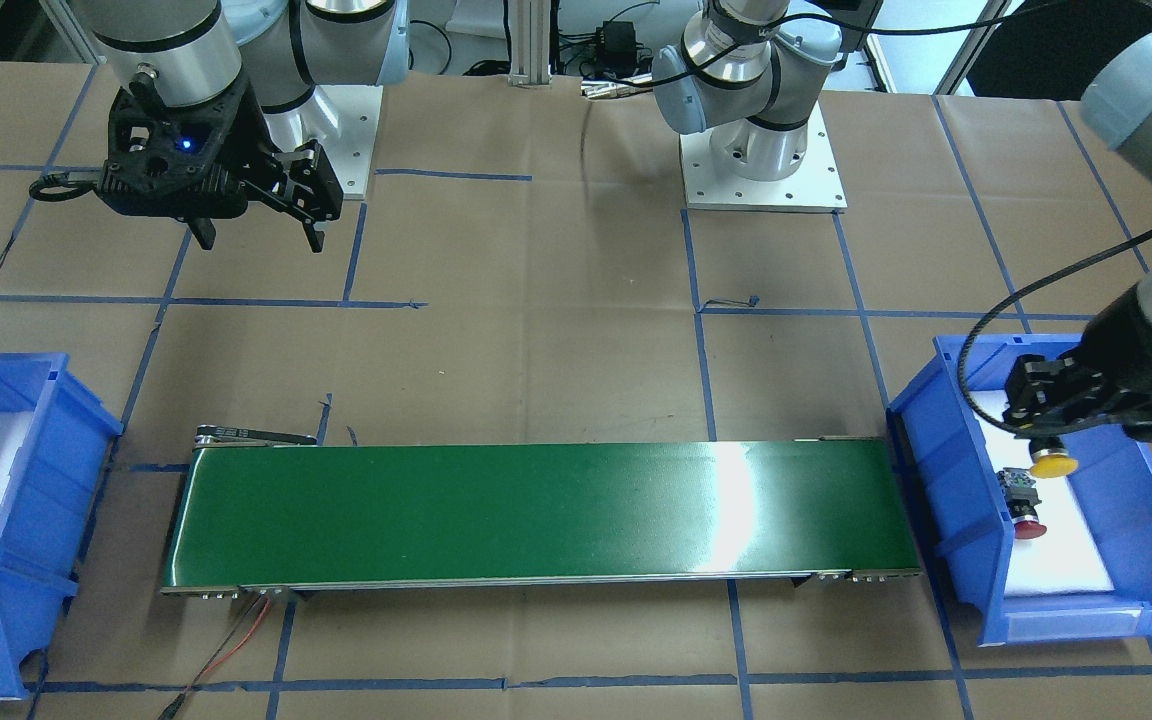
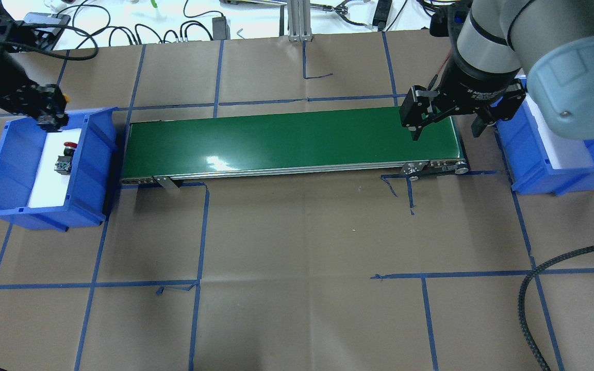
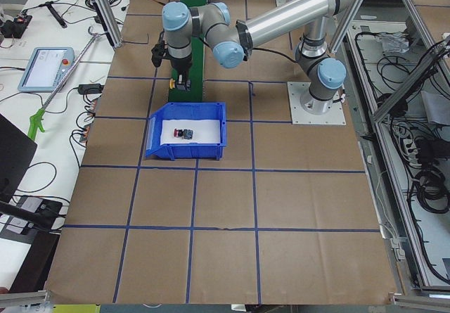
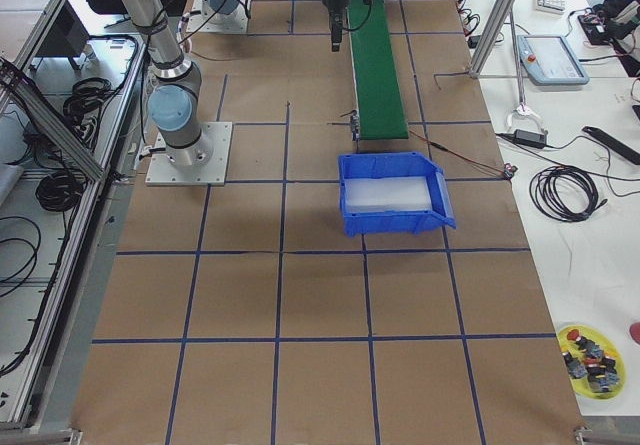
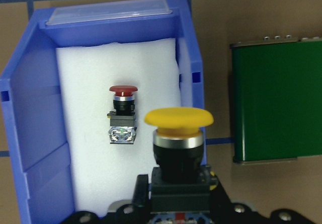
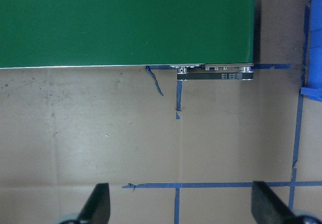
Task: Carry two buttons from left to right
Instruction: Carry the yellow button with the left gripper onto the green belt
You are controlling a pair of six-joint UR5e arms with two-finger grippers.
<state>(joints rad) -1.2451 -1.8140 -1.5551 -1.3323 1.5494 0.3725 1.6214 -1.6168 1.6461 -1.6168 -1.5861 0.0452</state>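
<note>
Holding the yellow button (image 5: 178,118) in the left gripper (image 5: 177,191), jaws clamping its black switch body, over the left bin (image 5: 30,108). Noting the red button (image 5: 123,108) lying apart on the white foam (image 5: 90,158). Judging both light, rigid, slick-capped, so favouring the flat-sided body for grip. Seeing the right gripper (image 2: 446,135) hanging spread wide, empty, near the right end of the green belt (image 2: 292,139), beside the right bin (image 2: 534,165).
</note>
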